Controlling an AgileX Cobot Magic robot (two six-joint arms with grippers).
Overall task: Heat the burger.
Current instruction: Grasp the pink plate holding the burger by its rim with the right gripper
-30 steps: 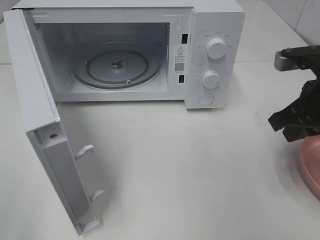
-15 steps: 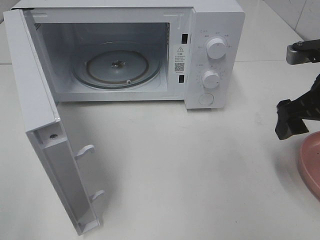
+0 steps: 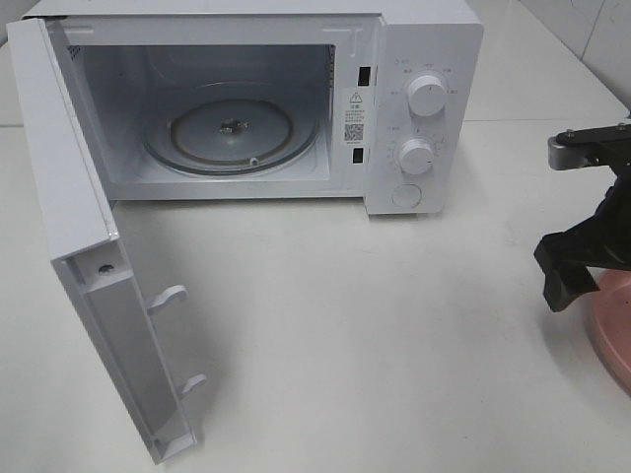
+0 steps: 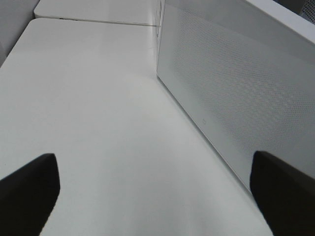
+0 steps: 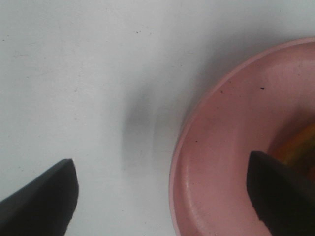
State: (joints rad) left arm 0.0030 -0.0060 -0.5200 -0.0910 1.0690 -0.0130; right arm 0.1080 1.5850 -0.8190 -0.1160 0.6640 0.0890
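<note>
Microwave (image 3: 434, 59) front: sticker (image 3: 354, 115) (warning triangle, QR code); print possibly Chinese, unreadable.

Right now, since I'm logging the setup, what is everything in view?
microwave: one, white, back of the table, door swung open
turntable: one, clear glass, inside the microwave
knobs: two, white, front panel, one above the other
plate: one, pink, table's right edge
burger: one, only a golden-brown sliver showing, on the plate
table: one, white, under everything
left gripper: one, black, open, beside the door
right gripper: one, black, open, over the plate's rim
</note>
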